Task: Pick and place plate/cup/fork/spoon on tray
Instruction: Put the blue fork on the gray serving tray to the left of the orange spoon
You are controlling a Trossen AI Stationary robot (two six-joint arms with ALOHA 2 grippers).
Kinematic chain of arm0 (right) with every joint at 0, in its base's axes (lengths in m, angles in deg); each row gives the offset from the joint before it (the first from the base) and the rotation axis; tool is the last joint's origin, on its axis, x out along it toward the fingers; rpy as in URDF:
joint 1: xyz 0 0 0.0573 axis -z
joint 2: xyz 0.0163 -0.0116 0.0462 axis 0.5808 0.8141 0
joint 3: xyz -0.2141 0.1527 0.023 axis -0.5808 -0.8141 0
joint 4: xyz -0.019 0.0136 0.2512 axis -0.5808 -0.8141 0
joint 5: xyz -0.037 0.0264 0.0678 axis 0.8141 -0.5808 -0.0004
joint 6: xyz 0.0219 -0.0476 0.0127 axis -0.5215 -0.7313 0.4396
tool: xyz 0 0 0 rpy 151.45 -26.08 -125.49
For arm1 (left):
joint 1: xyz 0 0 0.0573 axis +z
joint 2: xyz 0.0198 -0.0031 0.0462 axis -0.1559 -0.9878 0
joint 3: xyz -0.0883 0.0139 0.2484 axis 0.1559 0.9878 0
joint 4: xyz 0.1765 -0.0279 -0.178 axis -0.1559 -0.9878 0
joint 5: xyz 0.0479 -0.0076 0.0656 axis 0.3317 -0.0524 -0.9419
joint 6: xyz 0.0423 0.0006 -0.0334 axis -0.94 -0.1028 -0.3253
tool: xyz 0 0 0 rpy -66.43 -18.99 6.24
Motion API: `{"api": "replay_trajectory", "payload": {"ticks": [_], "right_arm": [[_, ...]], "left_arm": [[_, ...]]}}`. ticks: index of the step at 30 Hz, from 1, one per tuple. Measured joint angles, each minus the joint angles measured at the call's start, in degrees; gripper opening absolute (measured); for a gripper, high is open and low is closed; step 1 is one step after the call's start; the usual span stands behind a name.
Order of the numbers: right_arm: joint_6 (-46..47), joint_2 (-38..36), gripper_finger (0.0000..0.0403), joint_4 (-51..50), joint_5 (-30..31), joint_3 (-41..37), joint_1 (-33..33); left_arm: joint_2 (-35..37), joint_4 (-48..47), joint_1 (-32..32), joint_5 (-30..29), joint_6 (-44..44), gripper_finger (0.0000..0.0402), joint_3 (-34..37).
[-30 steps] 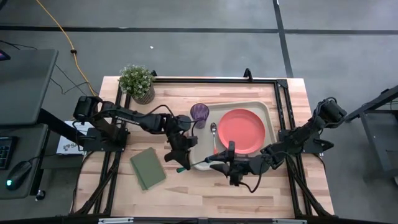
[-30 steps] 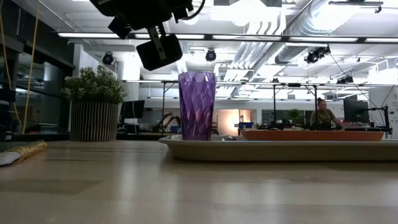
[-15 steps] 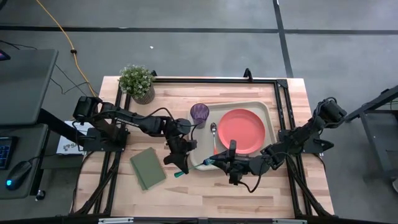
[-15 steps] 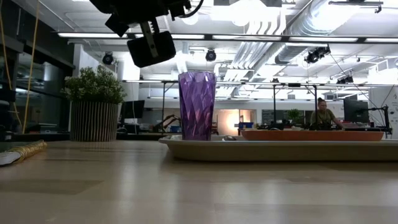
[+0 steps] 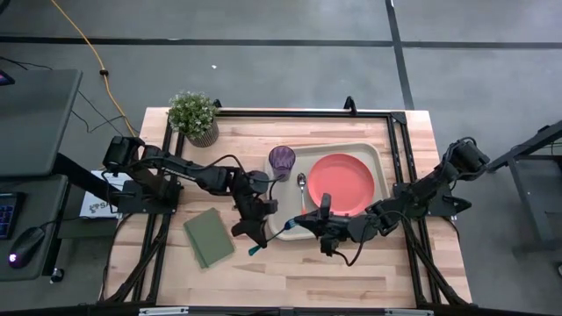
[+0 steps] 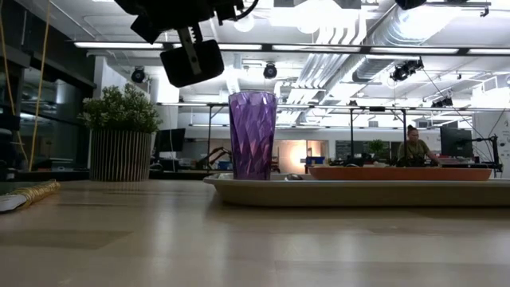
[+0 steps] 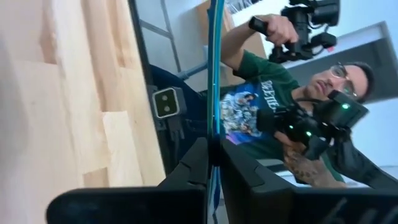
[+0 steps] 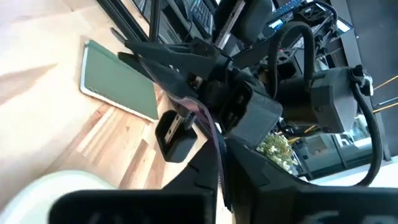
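Your table point(image 5: 351, 272) carries the cream tray point(image 5: 379, 154) toward its right half, and the orange-red plate point(image 5: 341, 183) lies flat inside the tray's right part. The green pad point(image 5: 208, 236) sits on the bare wood well left of the tray. The purple cup point(image 5: 282, 160) stands upright at the tray's left far corner. The spoon point(image 5: 302, 187) lies on the tray between cup and plate. You have the fork point(image 5: 272, 235) lifted over the tray's near left edge: your right gripper pinches its blue end, while your left gripper pinches the other end.
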Motion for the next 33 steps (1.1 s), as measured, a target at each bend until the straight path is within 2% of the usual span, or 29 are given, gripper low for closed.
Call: {"api": "replay_trajectory", "payload": {"ticks": [4,9,14,19,23,27,30,33], "right_arm": [[0.94,-0.06,0.0009,-0.07,1.18,0.00,-0.04],[3.60,0.07,0.0002,-2.70,3.24,0.00,-0.86],[7.43,-0.59,0.0000,-4.44,4.54,0.00,-1.80],[15.88,-4.92,0.0000,-12.15,6.84,0.00,-3.97],[25.48,-9.10,0.0000,-18.90,8.87,0.00,-6.59],[36.27,-12.42,0.0000,-26.50,11.83,0.02,-9.23],[42.90,-13.78,0.0000,-31.52,13.60,0.02,-10.86],[46.21,-14.36,0.0000,-34.70,13.83,0.02,-11.94]], "left_arm": [[0.00,-0.32,1.10,-2.22,-0.45,0.0022,0.06],[0.00,0.39,3.39,-6.57,-1.04,0.0066,-0.01],[0.00,0.17,6.69,-6.79,-4.39,0.0118,-0.19],[0.00,0.01,9.39,-6.32,-7.99,0.0167,-2.06],[0.00,0.03,10.12,-5.94,-11.56,0.0192,-5.40],[0.00,-2.26,10.43,-5.89,-17.23,0.0200,-10.75],[0.00,-8.55,10.60,-7.15,-24.25,0.0200,-15.89],[0.00,-17.80,10.69,-12.50,-33.55,0.0200,-21.89]]}}
